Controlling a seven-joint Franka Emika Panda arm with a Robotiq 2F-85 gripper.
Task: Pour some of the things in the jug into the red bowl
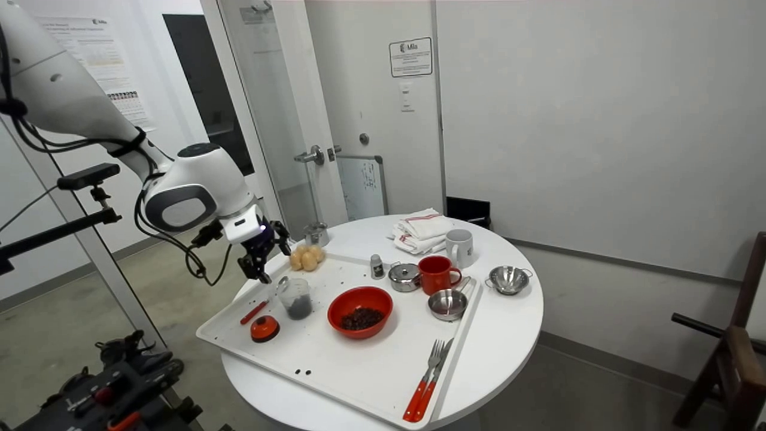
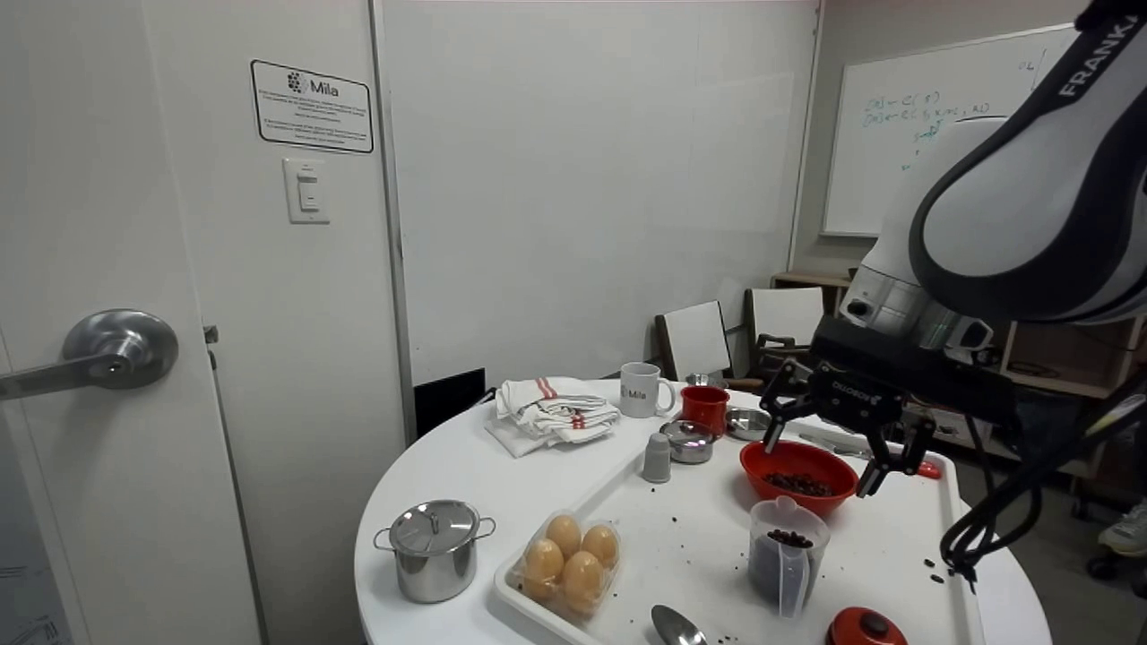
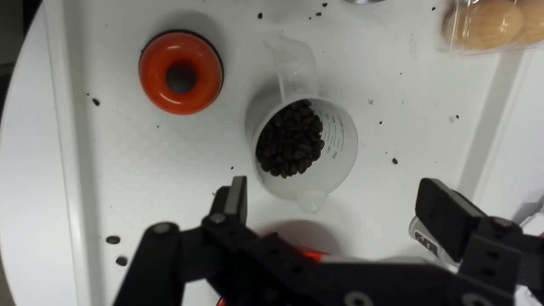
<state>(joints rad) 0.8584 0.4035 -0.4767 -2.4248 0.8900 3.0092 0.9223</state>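
Hanging above the tray [image 1: 341,374], arm [image 1: 203,173] bent over, tool [image 2: 820,460] pointing down, spread wide (jug [image 2: 776,563] upright below)

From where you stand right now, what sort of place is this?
Probably an office or lab meeting room: there's a whiteboard with handwriting on it, a wall sign reading Mila, and chairs beyond a round table.

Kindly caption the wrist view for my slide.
Round translucent plastic jug of dark beans on a white tray, black jaws open.
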